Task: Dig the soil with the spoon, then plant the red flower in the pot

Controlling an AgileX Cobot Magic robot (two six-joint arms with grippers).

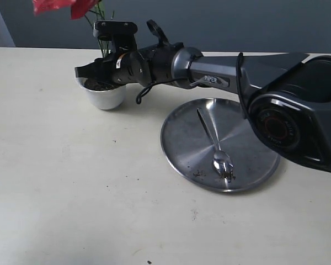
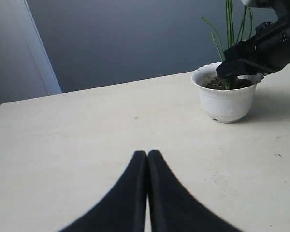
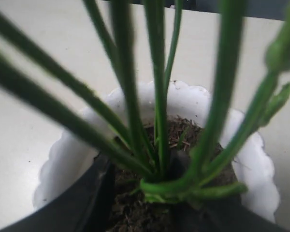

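Glossy anthurium-type red flower [image 1: 63, 6], upper left of frame: red bloom, thin green stems [image 3: 158, 96]. Small ceramic pot [image 1: 106, 98] w/ scalloped rim: plain white. Crumbly soil [image 2: 220, 83]: dk brown. Shiny metal spoon [image 1: 212, 141], lower right: silver, dk specks. Round steel plate [image 1: 182, 138]: silver-grey. Tabletop [image 1: 71, 182]: cream.

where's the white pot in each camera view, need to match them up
Exterior view: the pot sits upper left, under the right gripper, left of the steel plate.
Left wrist view: the pot stands beyond the left gripper, with the right gripper over its rim.
Right wrist view: the pot fills the picture from above, its scalloped rim around the soil.
Shared landmark: the green stems rising from the soil.
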